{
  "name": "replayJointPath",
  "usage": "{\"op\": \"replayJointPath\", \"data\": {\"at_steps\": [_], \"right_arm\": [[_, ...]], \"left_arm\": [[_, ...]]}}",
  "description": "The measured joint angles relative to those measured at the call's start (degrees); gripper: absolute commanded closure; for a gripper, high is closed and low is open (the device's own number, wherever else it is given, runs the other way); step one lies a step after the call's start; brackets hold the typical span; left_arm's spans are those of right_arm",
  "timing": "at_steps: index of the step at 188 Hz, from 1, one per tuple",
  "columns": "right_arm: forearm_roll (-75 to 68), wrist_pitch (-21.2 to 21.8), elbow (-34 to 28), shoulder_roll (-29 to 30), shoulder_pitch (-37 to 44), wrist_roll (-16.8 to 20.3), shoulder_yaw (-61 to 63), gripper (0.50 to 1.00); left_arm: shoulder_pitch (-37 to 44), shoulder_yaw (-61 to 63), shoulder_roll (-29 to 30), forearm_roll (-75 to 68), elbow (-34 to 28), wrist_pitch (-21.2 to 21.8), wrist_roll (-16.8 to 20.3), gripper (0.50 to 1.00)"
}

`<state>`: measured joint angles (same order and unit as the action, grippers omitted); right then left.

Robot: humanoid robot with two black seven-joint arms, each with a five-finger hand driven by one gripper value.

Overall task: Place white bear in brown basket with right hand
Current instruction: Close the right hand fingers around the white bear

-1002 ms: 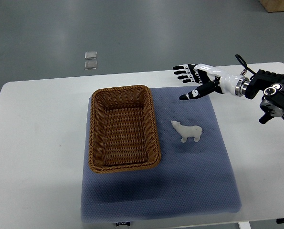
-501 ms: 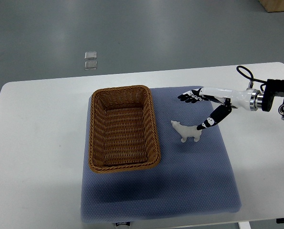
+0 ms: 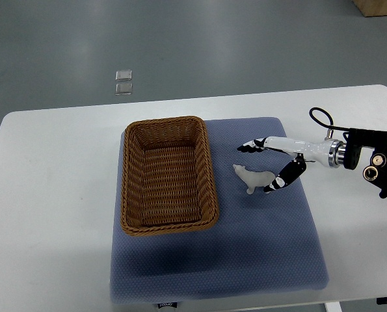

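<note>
A small white bear [image 3: 252, 179] stands on the blue-grey mat [image 3: 245, 260], just right of the brown wicker basket [image 3: 168, 174], which holds nothing. My right hand [image 3: 261, 162] reaches in from the right edge and hovers over the bear. Its fingers [image 3: 252, 144] spread past the bear's far side and the thumb [image 3: 279, 181] sits by its rear end. The hand is open around the bear without clasping it. My left arm is out of view.
The mat lies on a white table [image 3: 50, 195] with rounded corners. Grey floor lies beyond the far edge, with two small clear squares [image 3: 123, 82] on it. A black cable [image 3: 320, 117] loops at my right wrist.
My right hand has come down and toward the near side, from above the mat's far right corner to straddling the bear. The bear and basket have not moved.
</note>
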<state>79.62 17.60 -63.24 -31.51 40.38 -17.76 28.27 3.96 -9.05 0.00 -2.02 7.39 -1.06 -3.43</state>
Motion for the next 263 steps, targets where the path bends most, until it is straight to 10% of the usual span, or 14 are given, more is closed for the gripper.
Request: {"op": "replayJointPath", "data": {"at_steps": [146,202,263], "right_arm": [[2.66,-1.76,0.47,0.34,0.13,0.26,-1.49,0.781],[2.73,-1.75,0.49,0.30,0.51,0.09,-2.60,0.997],[2.59,-1.76,0.49,0.08,1.46,-0.33,-2.44,1.000]], "left_arm": [[0.00,0.00,0.00,0.00,0.00,0.02,0.00,0.500],[0.00,0.00,0.00,0.00,0.00,0.02,0.00,0.500],[0.00,0.00,0.00,0.00,0.00,0.02,0.00,0.500]]}}
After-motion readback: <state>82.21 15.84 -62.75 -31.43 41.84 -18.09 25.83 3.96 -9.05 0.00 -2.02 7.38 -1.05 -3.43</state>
